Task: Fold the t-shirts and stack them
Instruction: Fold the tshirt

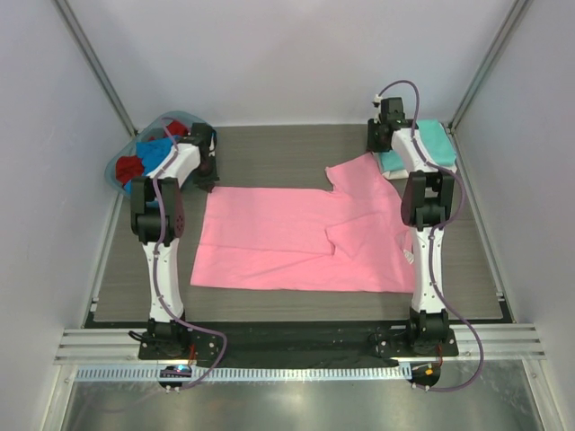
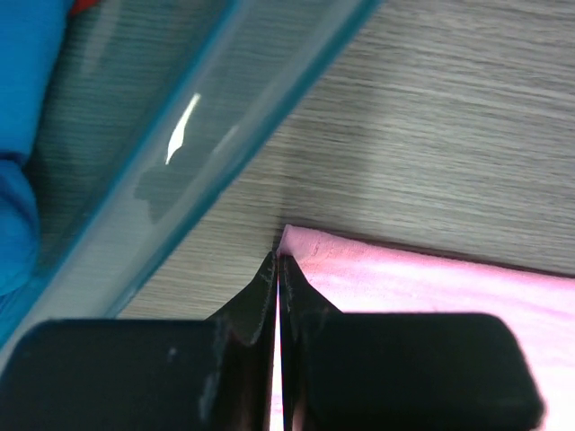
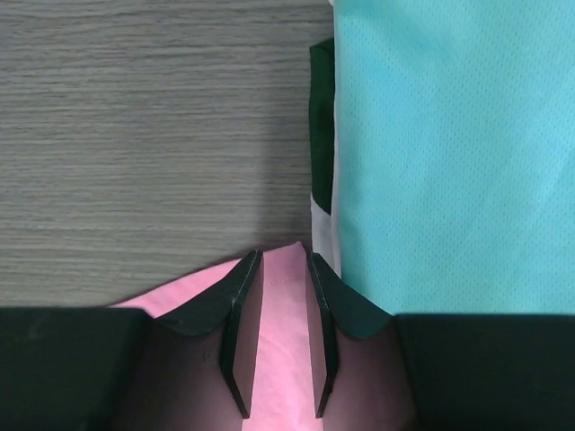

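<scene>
Pink t-shirt (image 1: 296,238) spread flat between both arms. Left gripper (image 2: 278,269) pinched together on its far-left corner; right gripper (image 3: 279,269) partly open around the far-right edge, beside the folded teal t-shirt (image 3: 449,153). Soft, light, floppy (likely to sag); best gripped at corners.

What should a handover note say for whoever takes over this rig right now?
Left gripper: shut at the pink t-shirt's far left corner.
Right gripper: jaws straddle its far right corner, not fully closed.
Pink t-shirt spread flat on the table, partly folded.
Folded teal t-shirt lies far right, on white cloth.
Blue t-shirt and red t-shirt wait in the basket.
</scene>
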